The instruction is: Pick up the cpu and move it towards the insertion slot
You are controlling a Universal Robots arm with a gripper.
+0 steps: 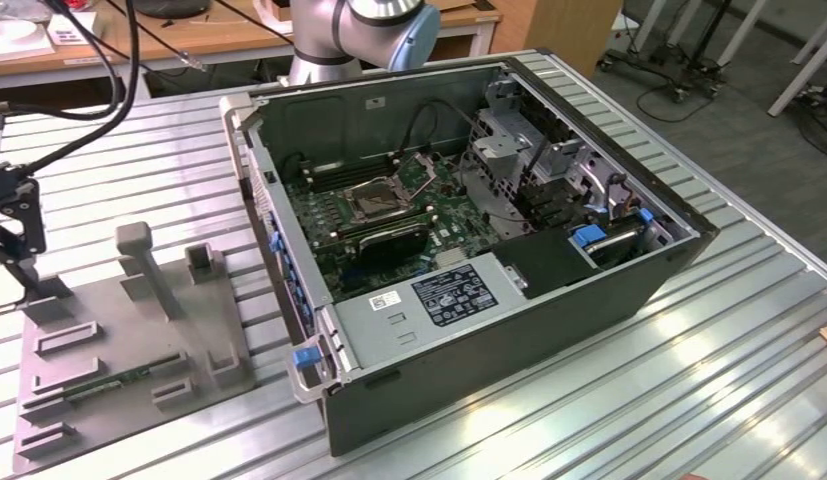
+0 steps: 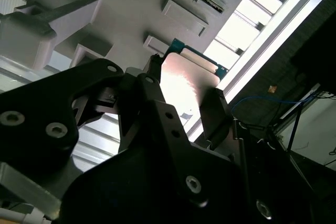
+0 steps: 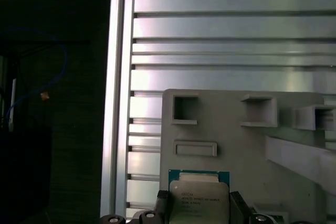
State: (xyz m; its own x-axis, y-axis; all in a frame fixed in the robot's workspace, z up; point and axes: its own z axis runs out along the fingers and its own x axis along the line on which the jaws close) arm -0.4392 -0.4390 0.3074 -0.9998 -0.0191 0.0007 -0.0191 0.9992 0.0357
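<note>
Gripper (image 2: 185,98): the two black fingers (image 2: 155,90) sit against opposite edges of the cpu (image 2: 184,80), pinching it. The silvery top faces the first wrist view and a green edge shows along one free side.

Cpu: in both wrist views it lies flat over the grey tray (image 1: 120,330), near the tray's outer edge. Cannot tell if it has left the tray's surface. It is close to square, so no long axis to speak of; the grip runs straight across it.

Key relation: the insertion slot (image 1: 381,201), with its shiny frame and dark centre, sits on the green board inside the open computer case (image 1: 520,330), which stands just beside the tray. Slot and gripper are well apart. The gripper hangs over the tray's side away from the case, so the whole tray and the case's near wall lie between them.

Arm (image 1: 346,30): its base joint rises behind the case, seen from the tray. The gripper end points down at the tray.

Also on the tray: a thin green memory stick (image 1: 120,380), toward the tray's opposite end from the gripper. The slatted metal table (image 1: 733,380) carries both tray and case.
</note>
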